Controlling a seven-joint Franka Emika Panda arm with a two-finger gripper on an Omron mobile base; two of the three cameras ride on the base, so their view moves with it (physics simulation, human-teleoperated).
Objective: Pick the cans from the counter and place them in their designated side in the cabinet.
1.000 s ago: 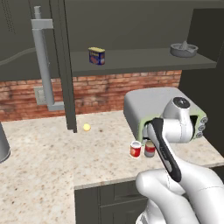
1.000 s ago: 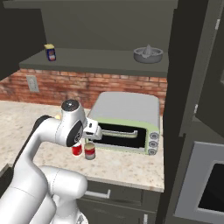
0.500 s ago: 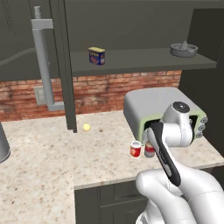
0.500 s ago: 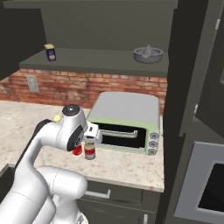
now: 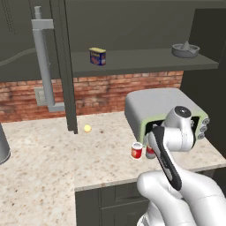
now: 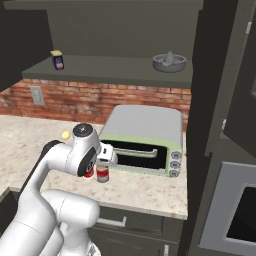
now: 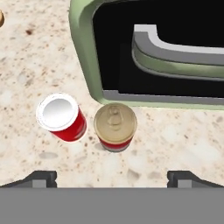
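Two cans stand upright on the beige counter, just in front of the toaster oven. The bright red can is on the left and the silver can with a dark red band is beside it, a small gap between them. My gripper hangs above them, open wide, with nothing between its fingertips. In the left base view the red can shows clearly, while the silver can is half hidden behind my arm. The cabinet shelf runs above.
A grey-and-green toaster oven stands close behind the cans. On the shelf sit a blue-and-yellow tin and a grey juicer bowl. The open cabinet door with its tall bar handle hangs at the left. A small yellow ball lies on the counter.
My arm's wrist has sunk slightly toward the cans. The cans have not moved.
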